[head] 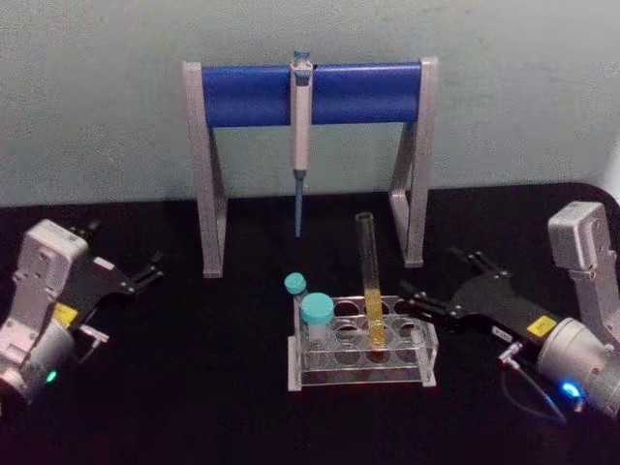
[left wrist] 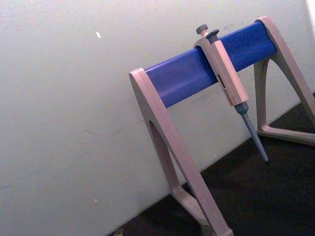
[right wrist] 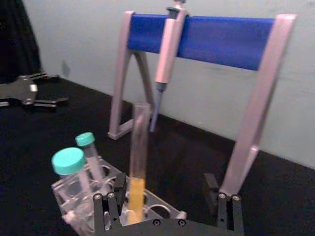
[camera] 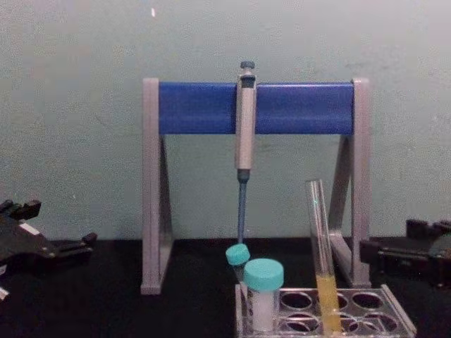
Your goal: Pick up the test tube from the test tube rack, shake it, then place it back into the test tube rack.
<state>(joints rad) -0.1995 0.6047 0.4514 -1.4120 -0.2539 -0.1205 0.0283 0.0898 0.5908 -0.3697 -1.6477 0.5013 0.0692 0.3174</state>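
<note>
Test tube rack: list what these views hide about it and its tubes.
- Chest view: lower edge cuts off the test tube rack and the test tube at their bases.
- Right wrist view: the right gripper covers the rack's near side.
- Head view: contents of the teal-capped tubes too small to tell.

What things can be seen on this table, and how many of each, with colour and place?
test tube rack: one, clear-grey, table's front centre
test tube: one, clear with yellow liquid, upright in the rack
capped tubes: two, teal caps, rack's left end
stand: one, grey legs, blue bar, behind the rack
pipette: one, grey, hanging on the bar
table: one, black
left gripper: one, black, open, table's left
right gripper: one, black, open, beside rack's right end
</note>
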